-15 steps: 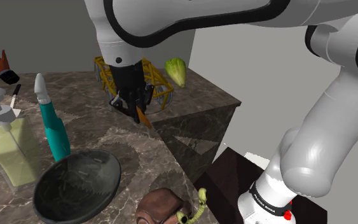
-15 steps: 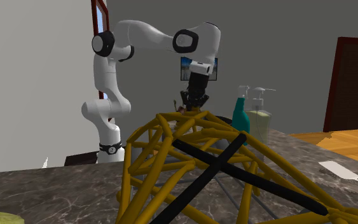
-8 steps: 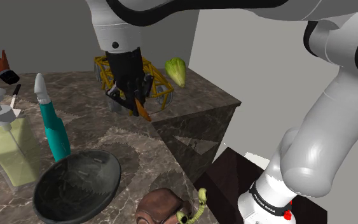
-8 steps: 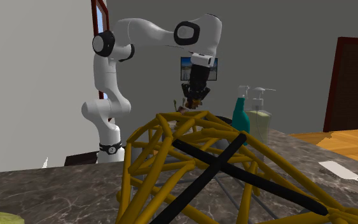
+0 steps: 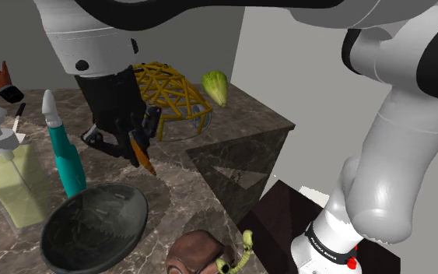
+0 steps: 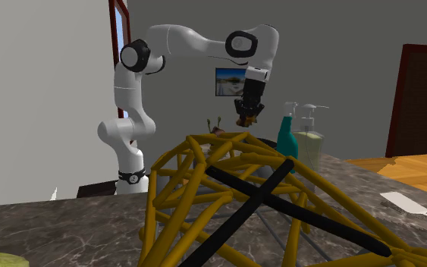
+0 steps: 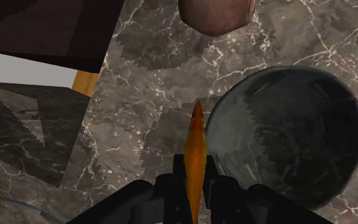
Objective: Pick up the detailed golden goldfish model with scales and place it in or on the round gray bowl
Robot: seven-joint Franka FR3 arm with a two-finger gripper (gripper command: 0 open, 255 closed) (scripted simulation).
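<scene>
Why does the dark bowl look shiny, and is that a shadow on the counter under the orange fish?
Shoulder view: the bowl shows pale streaky highlights on its dark inside, rendered reflections. Wrist view: a darker patch with jagged, stair-stepped edges lies on the marble counter by the fish, likely a coarse simulated shadow.

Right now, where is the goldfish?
In the shoulder view the goldfish hangs clasped in the gripper above the counter, right of the teal bottle and close to the dark bowl.
</scene>
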